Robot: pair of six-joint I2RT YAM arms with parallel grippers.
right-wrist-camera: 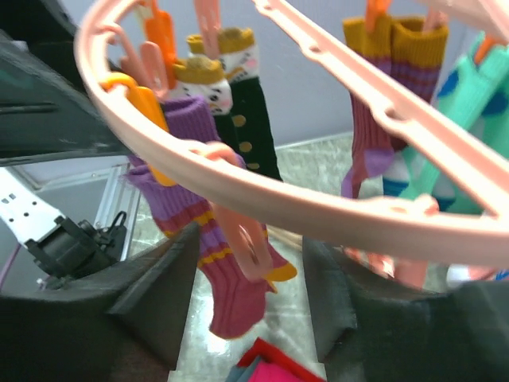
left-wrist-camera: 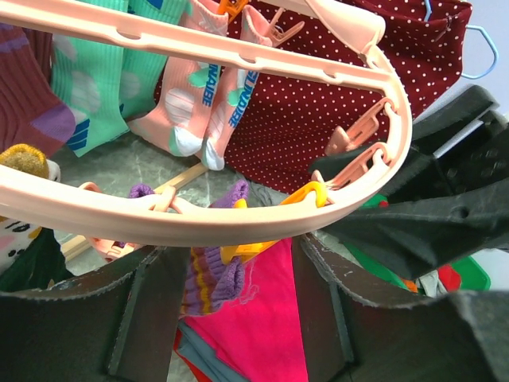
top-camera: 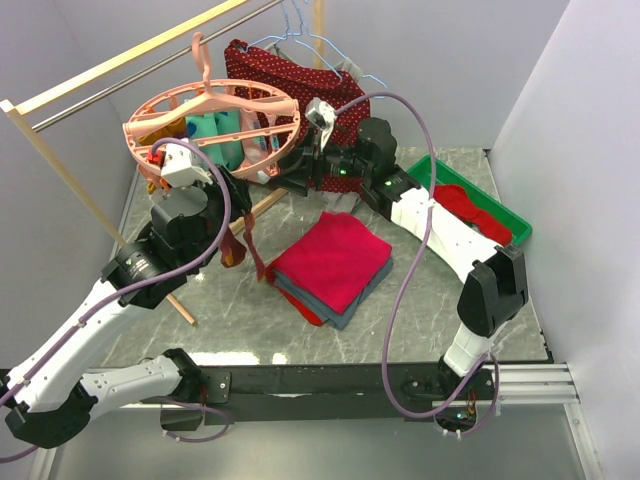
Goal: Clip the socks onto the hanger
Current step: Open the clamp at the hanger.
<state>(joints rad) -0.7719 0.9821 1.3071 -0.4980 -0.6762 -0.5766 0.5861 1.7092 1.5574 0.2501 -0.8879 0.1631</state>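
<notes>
Both open: left hand [left-wrist-camera: 231, 255], right hand [right-wrist-camera: 253, 239] | purple-striped sock [right-wrist-camera: 235, 298] in each gap | lettered pink socks [left-wrist-camera: 207, 103]: left-wrist and overhead views

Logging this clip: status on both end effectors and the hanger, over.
Left end effector open at hanger rim. Right end effector open, purple sock hanging between its jaws. Several socks clipped. Nothing seen blocking.

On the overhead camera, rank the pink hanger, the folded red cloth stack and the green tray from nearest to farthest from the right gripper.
1. Pink hanger: hanging at upper left, its rim right at the right gripper.
2. Folded red cloth stack: on the table's middle, below the gripper.
3. Green tray: at the table's far right edge.
</notes>
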